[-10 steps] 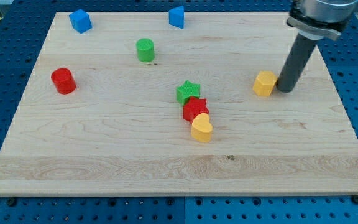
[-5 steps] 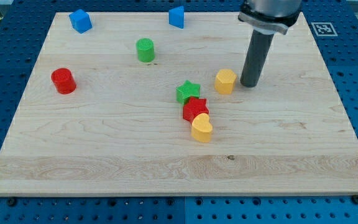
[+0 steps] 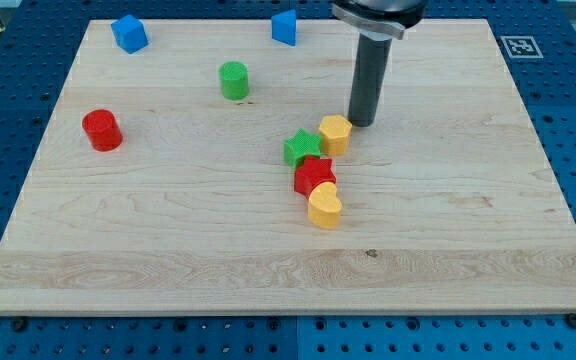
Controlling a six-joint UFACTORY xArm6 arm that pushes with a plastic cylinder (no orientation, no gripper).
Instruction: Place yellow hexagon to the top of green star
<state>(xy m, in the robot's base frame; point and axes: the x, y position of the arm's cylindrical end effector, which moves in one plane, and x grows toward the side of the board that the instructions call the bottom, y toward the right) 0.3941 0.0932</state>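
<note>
Well left of the green star [image 3: 302, 148] stands a red cylinder [image 3: 101, 130], with a blue block [image 3: 128, 33] and green cylinder [image 3: 233, 80] up-left and a blue block [image 3: 284, 27] above. A red star [image 3: 314, 176] and yellow heart [image 3: 324, 207] trail below-right. The yellow hexagon [image 3: 335, 134] touches the star's upper right; my tip [image 3: 361, 122], a bare rod without jaws, sits just right of the hexagon. No writing is readable.

My tip [image 3: 362, 123] low on the board (rod upright, dark)
</note>
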